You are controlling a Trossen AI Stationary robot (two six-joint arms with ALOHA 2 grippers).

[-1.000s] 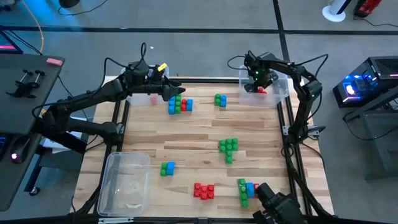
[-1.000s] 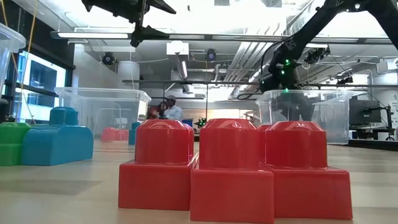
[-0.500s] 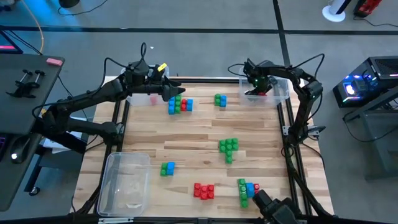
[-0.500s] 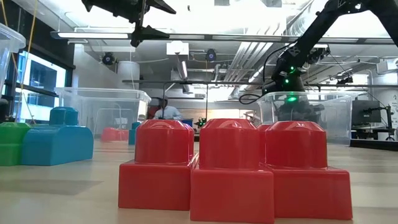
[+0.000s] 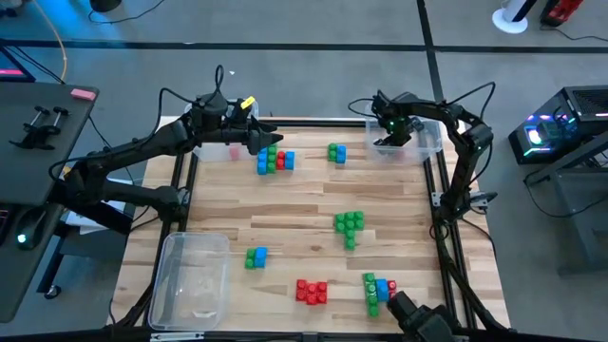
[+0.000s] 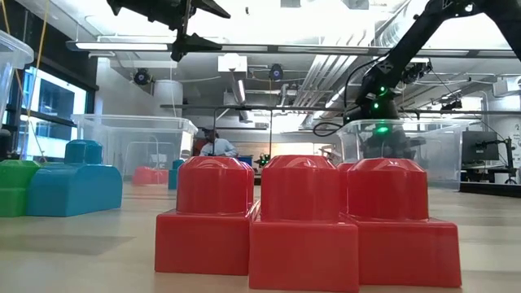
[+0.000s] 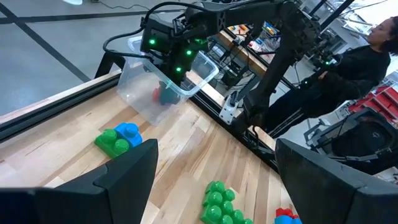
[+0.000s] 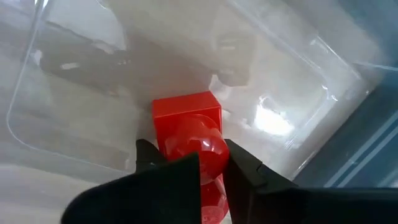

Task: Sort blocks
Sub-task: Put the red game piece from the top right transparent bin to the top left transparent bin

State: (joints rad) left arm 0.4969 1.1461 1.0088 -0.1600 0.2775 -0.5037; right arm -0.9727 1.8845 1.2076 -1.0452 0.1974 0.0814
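Inside the clear bin point(image 8: 298, 74), the right claw point(image 8: 210, 163) pinches a red block point(image 8: 189, 121); no writing is legible.

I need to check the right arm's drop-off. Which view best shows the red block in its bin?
The right wrist view: the red block is in the lower middle of the frame, right gripper shut just above it. The left wrist view shows it dimly through the bin wall. In the high and low views the arm hides it.

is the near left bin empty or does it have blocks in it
Empty: the high view looks straight down through the clear bin and shows only its bare floor, no block inside.
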